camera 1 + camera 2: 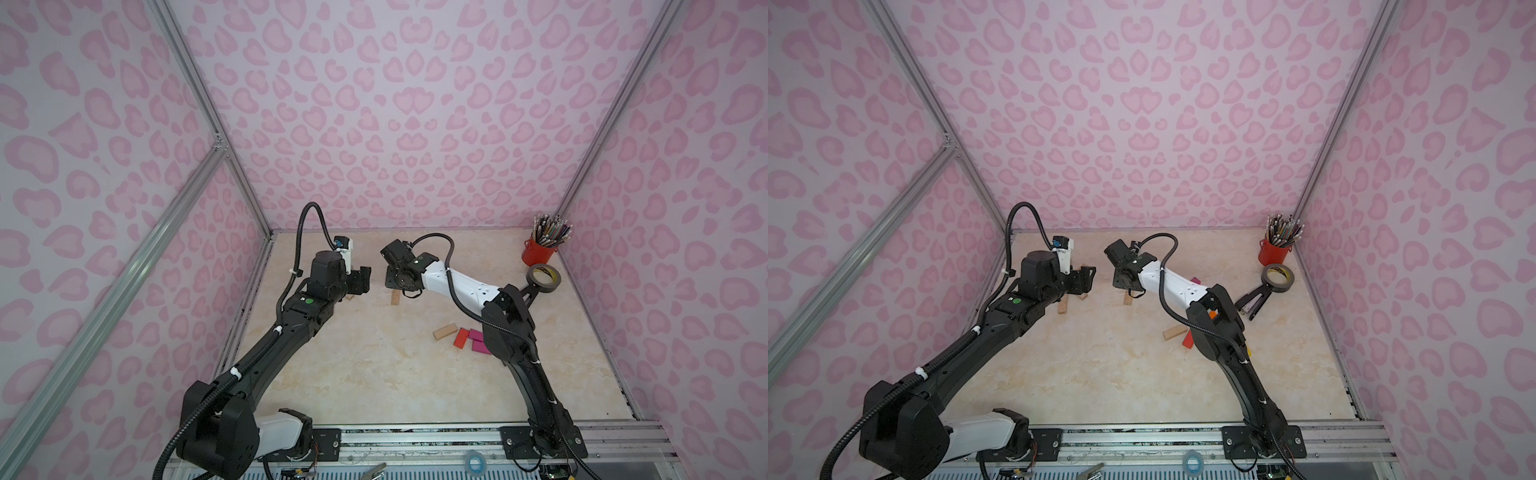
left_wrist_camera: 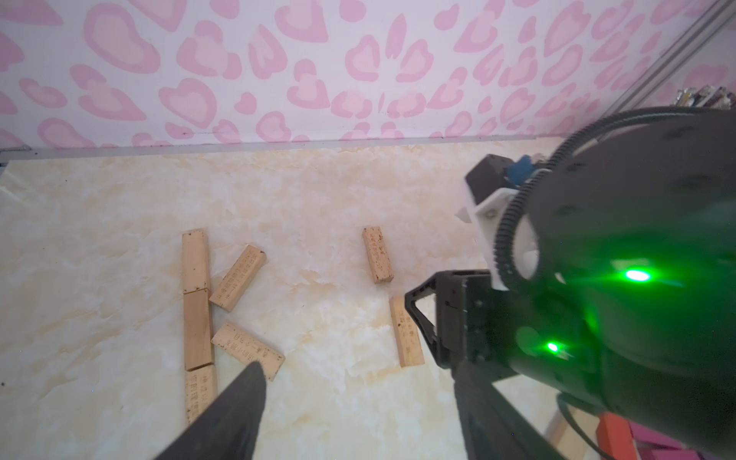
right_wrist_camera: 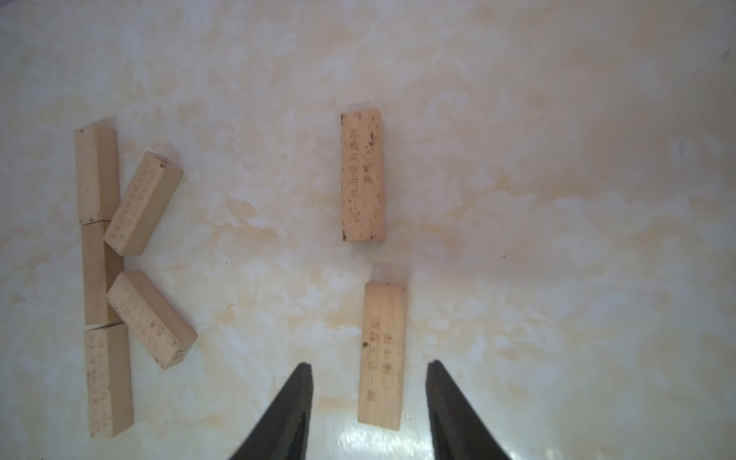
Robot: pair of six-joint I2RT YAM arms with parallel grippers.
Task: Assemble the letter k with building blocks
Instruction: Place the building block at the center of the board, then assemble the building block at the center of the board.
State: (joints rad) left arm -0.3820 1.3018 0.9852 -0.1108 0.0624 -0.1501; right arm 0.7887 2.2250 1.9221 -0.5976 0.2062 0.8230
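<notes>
So the K point(image 3: 97, 271) looks pretty much built, I'd say. Three plain wood blocks lie end to end for the spine, and two slanted ones, upper point(image 3: 143, 203) and lower point(image 3: 151, 318), touch it. It sits on the worktop point(image 3: 557, 239) well away from the pencil cup point(image 1: 540, 251), mostly hidden under the left arm point(image 1: 299, 316) in both top views.

Two spare plain blocks lie between the K and the cup, apart from each other and from the letter. The right arm point(image 1: 457, 286) has its jaws partly open, hovering above one spare point(image 3: 382, 354), so nothing is held. The other spare point(image 3: 362, 175) lies just beyond it.

The left jaws are spread wide high above the worktop, and they look empty in the wrist view. The coloured blocks point(image 1: 460, 337) sit in a loose pile nearer the cup, partly behind the right arm.

Handling-wise, these look like little solid wood bars: light, stiff, nothing to crush. The worktop looks glossy though, so my guess is they skate if bumped. I'd pinch one across its narrow width around mid-length, coming straight down so it doesn't pivot. The main worry is nudging the slanted pieces, which just rest against the spine.
</notes>
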